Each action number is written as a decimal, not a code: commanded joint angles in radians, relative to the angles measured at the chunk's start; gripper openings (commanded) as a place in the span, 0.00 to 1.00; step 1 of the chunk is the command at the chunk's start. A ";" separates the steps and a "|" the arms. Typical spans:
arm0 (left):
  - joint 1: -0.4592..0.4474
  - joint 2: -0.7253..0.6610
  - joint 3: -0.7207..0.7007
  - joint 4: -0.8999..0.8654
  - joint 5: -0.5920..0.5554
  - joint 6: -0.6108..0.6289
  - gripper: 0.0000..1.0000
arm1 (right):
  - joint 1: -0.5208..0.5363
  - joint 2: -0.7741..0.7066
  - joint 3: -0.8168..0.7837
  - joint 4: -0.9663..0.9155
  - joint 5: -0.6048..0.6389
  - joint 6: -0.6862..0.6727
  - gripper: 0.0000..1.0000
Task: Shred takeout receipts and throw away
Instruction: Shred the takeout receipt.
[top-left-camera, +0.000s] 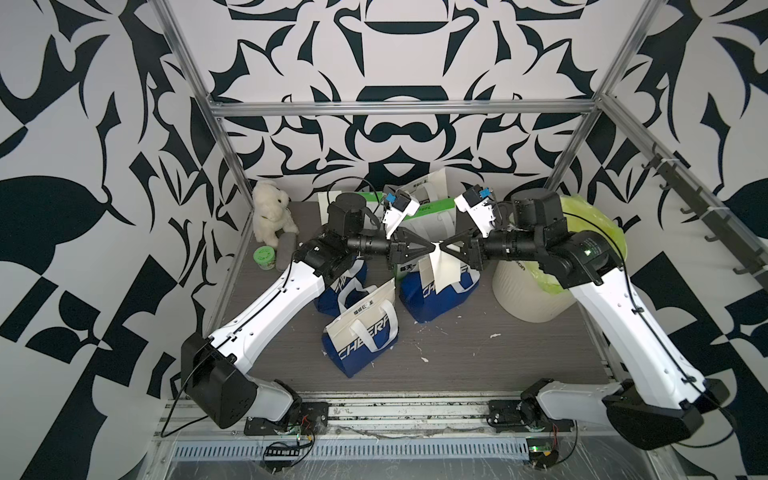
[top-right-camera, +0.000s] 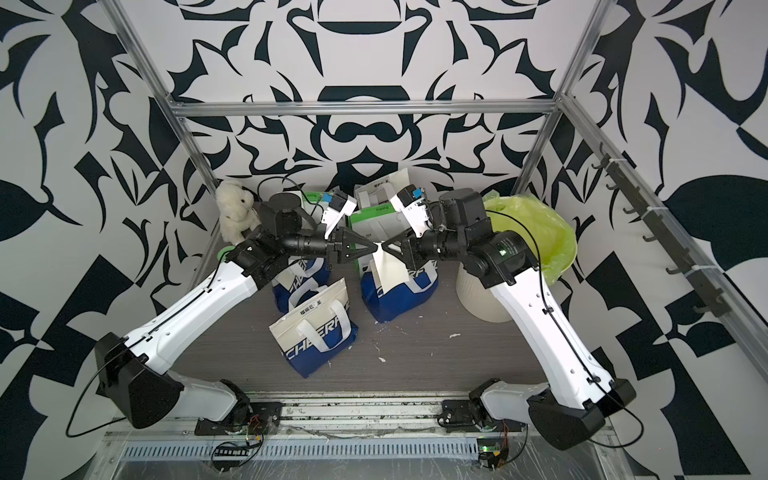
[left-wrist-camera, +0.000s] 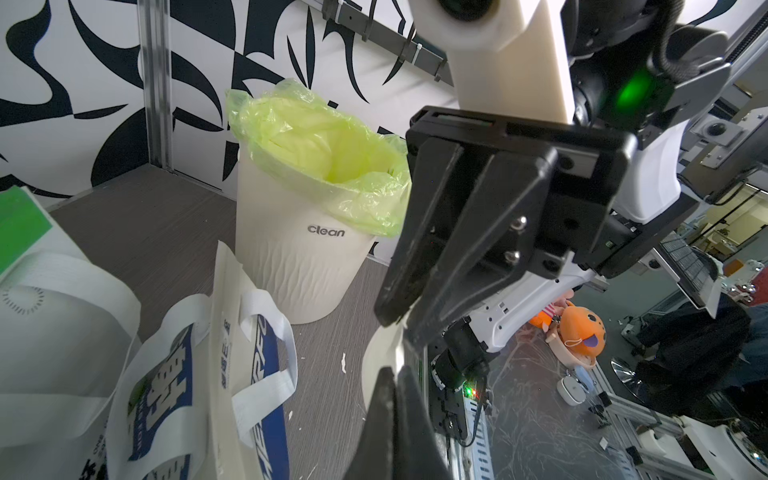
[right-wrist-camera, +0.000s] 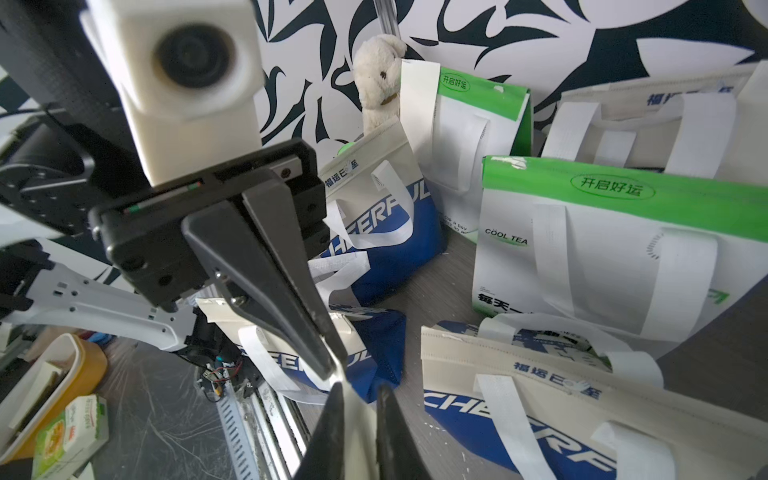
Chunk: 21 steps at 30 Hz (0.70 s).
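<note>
Receipt is held in mid-air, pinched at its top edge from both sides. Left end effector is clenched on it. Right end effector is clamped on the same edge, with the tips almost meeting. The receipt is seen hanging down over a blue-and-white bag, clear of the surface. White bin with green liner is placed near that bag, under the right arm. Small white scraps are scattered across the surface in both top views.
</note>
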 joint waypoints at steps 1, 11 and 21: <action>-0.001 -0.012 0.033 -0.048 0.006 0.041 0.00 | 0.002 -0.036 0.003 0.006 0.014 -0.021 0.05; -0.001 -0.021 0.034 -0.063 -0.085 0.055 0.45 | 0.002 -0.037 -0.011 0.005 0.018 0.008 0.00; -0.002 0.002 0.027 0.025 -0.056 0.003 0.57 | 0.002 -0.030 -0.031 0.040 0.006 0.047 0.00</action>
